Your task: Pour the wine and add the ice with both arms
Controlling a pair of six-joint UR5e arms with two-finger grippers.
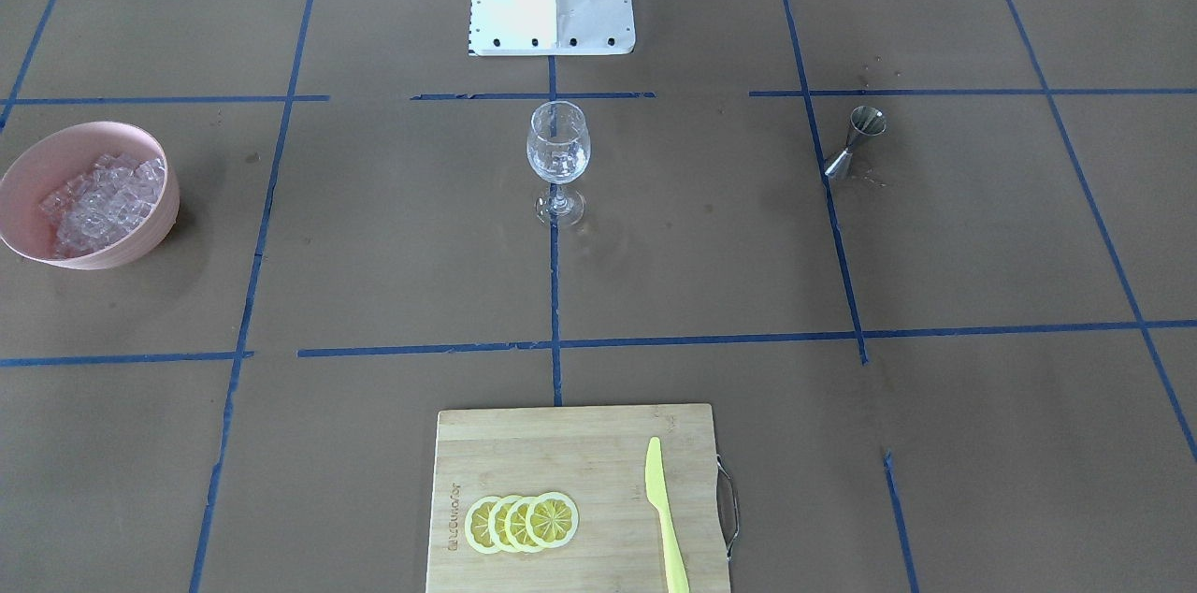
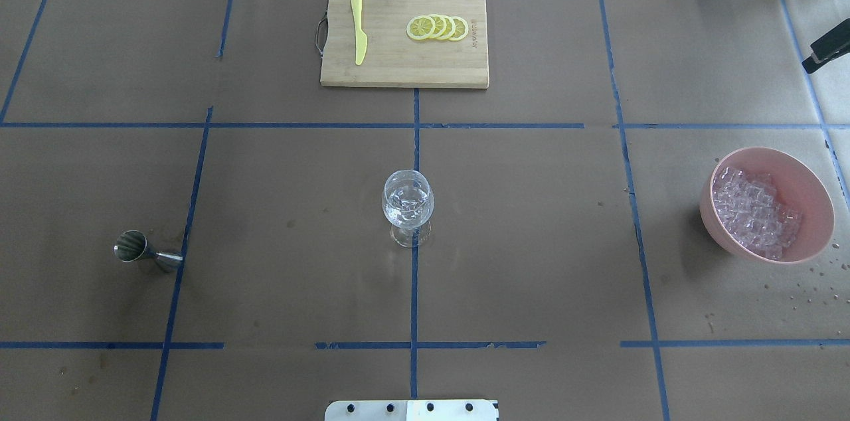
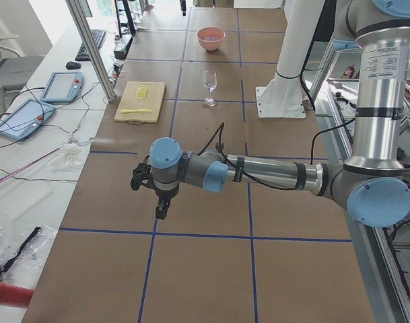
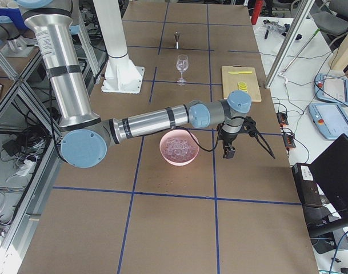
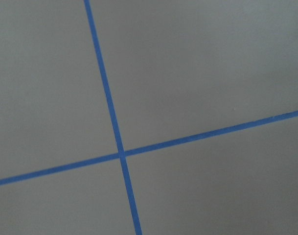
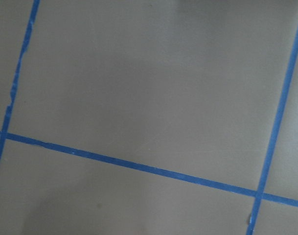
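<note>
1. Nearest the robot's base (image 2: 412, 410), the wine glass (image 2: 408, 205) stands upright on the centre tape line. That spot looks chosen so either arm can reach it. I cannot make out its contents.
2. Level with it, the jigger (image 2: 147, 253) stands on the left side. The ice (image 2: 754, 212) lies heaped in the pink bowl (image 2: 813, 192) on the right.
3. Farther off, the cutting board (image 2: 398, 69) carries the lemon slices (image 2: 438, 27) and the knife (image 2: 358, 36), clear of the pouring area.
4. Out at the table's ends, the left gripper (image 3: 154, 192) and right gripper (image 4: 231, 140) hang above bare paper, both moving. I cannot tell whether either is spread or clenched.
</note>
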